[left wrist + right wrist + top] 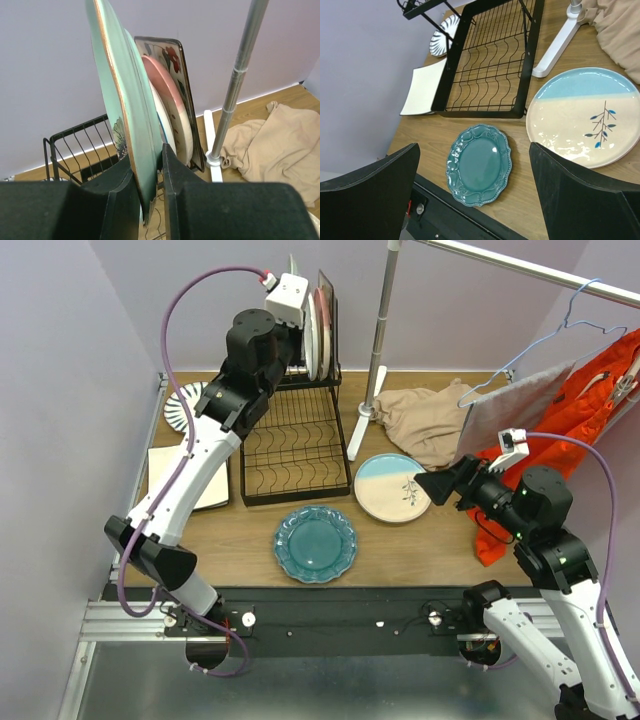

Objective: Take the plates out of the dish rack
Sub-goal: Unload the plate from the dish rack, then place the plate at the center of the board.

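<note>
My left gripper is shut on the rim of the pale green floral plate, which stands on edge at the upper basket of the black dish rack. Behind it stand a white plate, the cream-pink plate and the square floral plate. The scalloped teal plate and the cream-blue plate lie flat on the table. The striped plate and a square white plate lie left of the rack. My right gripper is open and empty above the table at the right.
A metal clothes-rail pole on a white foot stands right of the rack. A beige cloth lies behind the cream-blue plate. Grey and orange garments hang at the right. The rack's lower tray holds no plates.
</note>
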Controlling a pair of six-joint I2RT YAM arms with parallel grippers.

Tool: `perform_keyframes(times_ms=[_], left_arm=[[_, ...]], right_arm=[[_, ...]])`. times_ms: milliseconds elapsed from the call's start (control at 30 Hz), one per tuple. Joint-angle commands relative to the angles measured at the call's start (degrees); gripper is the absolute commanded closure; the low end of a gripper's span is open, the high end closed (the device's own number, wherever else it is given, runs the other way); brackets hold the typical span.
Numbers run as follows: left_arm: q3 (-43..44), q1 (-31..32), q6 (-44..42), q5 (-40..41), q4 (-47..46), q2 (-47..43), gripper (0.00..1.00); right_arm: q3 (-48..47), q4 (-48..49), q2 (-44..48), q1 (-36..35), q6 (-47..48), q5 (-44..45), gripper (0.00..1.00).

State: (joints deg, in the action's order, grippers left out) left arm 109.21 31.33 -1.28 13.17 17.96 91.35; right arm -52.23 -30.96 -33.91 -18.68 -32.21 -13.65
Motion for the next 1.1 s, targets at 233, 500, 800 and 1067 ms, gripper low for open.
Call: perform_keyframes(times_ms=[233, 500, 800, 1067], left_arm=[[-11.29, 9.61, -7.77, 15.64, -3.72, -12.95, 1.0], [-22.45, 27.27, -12.87, 30.59, -1.08, -21.56, 1.0], [-35.64, 49.17, -16.65, 47.38, -1.43, -23.94, 1.0], [-45.03, 56.47, -22.44, 52.92, -8.54, -23.85, 1.0]], right_arm=[[0.02, -2.61, 0.07, -0.04, -3.21, -5.16, 0.02], [-1.21, -6.21, -3.53, -0.04, -7.5, -11.75, 0.0], [-3.4, -6.39, -5.63, -0.04, -14.11, -8.24, 0.0], [-5.6, -5.43, -7.04, 0.04, -20.09, -9.47, 0.0]])
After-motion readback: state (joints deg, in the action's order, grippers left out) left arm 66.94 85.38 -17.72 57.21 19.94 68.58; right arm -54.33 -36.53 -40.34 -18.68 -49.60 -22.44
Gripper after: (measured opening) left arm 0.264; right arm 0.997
